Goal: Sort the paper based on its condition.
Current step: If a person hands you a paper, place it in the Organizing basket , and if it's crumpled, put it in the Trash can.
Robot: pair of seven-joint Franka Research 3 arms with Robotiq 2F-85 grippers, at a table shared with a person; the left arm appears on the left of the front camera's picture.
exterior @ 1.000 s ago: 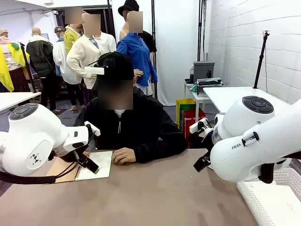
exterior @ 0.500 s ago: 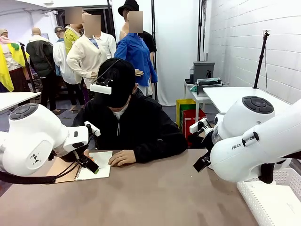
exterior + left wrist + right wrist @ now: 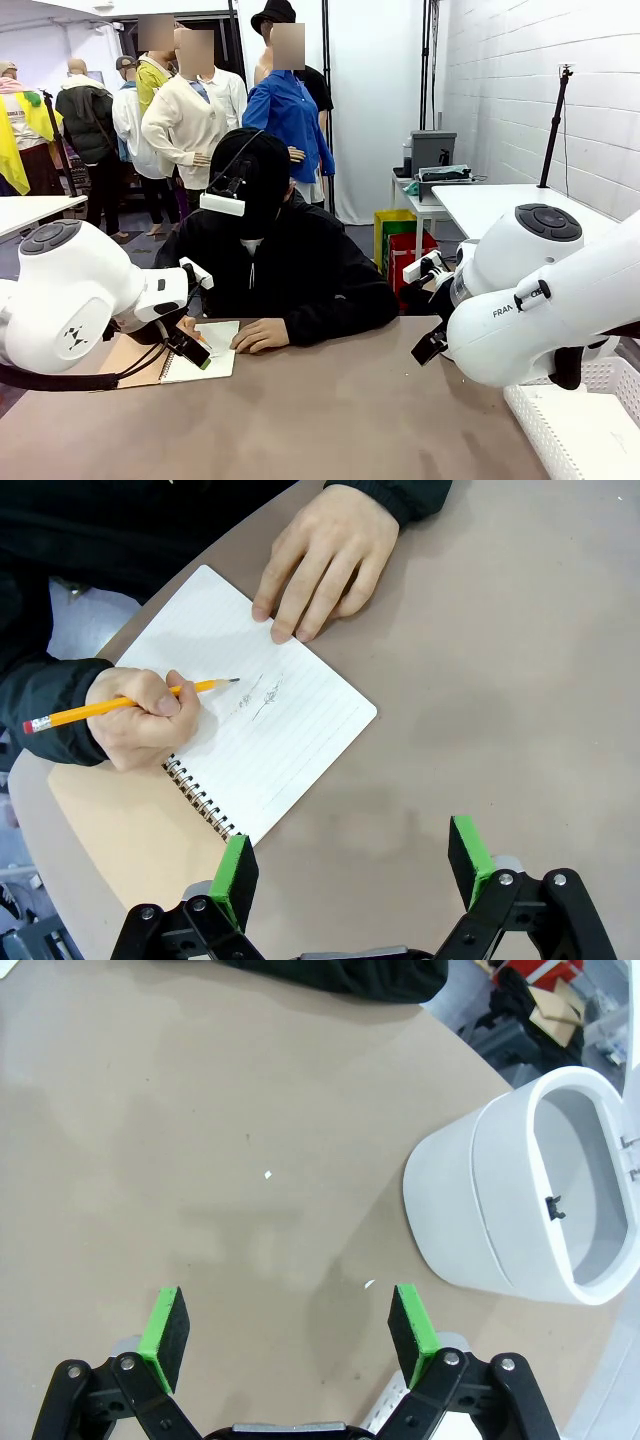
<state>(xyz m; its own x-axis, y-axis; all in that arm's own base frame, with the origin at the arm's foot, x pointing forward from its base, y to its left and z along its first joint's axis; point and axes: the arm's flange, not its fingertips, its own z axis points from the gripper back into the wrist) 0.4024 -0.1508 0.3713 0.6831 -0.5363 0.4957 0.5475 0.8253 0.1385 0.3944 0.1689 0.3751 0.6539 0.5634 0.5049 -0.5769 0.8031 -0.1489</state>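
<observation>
Basket: one white perforated basket (image 3: 545,425) at the worktop's (image 3: 330,410) near right corner.
Right gripper: one, the right gripper (image 3: 288,1305), hanging over bare brown worktop on the right side. Its claw is spread wide, both green pads clear, with nothing between them.
Container: one white round container (image 3: 470,1220), open at the top, standing just beside the worktop's curved right edge as seen from the right wrist.
Left gripper: one, the left gripper (image 3: 352,845), hanging over the worktop's left part, near the notebook's corner. Its claw is also spread wide and has hold of nothing. Only bare worktop lies between its pads.
Notebook: one spiral notebook (image 3: 110,820), folded open, tan cover flat on the worktop at the far left edge.
Paper: one white lined sheet, the paper (image 3: 290,730), lying flat and smooth as the notebook's open page, bound at the wire coil. A few faint pencil marks sit near its middle.
Pencil: one yellow pencil (image 3: 120,705) with a red eraser, its tip touching the paper.
Hands: two, both the person's. The writing hand (image 3: 145,720) grips the pencil. The other hand (image 3: 320,560) rests with its fingertips on the paper's far edge.
Person: one person (image 3: 290,270) in a black top, seated at the worktop's far edge and bent over the notebook.
</observation>
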